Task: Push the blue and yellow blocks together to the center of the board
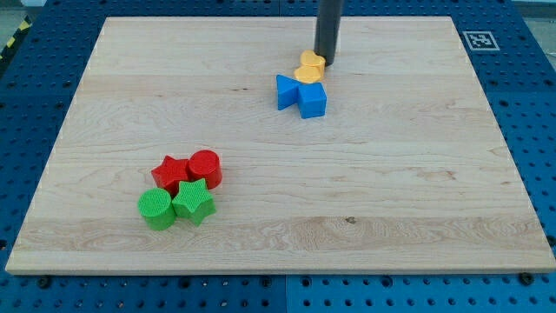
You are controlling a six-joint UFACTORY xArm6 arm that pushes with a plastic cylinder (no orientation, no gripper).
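Observation:
Two blue blocks and two yellow blocks sit bunched together above the board's middle, slightly to the view's right. The blue block (287, 90) on the left is wedge-like; the blue cube (313, 99) touches it on the right. A yellow block (307, 75) lies just above them, and a yellow heart-like block (311, 61) sits above that. My tip (327, 62) stands at the upper right of the yellow heart block, touching or nearly touching it.
A red star (172, 172) and red cylinder (207, 166) sit at the lower left, with a green cylinder (156, 209) and green star (193, 202) just below them. A fiducial tag (479, 39) marks the board's top right corner.

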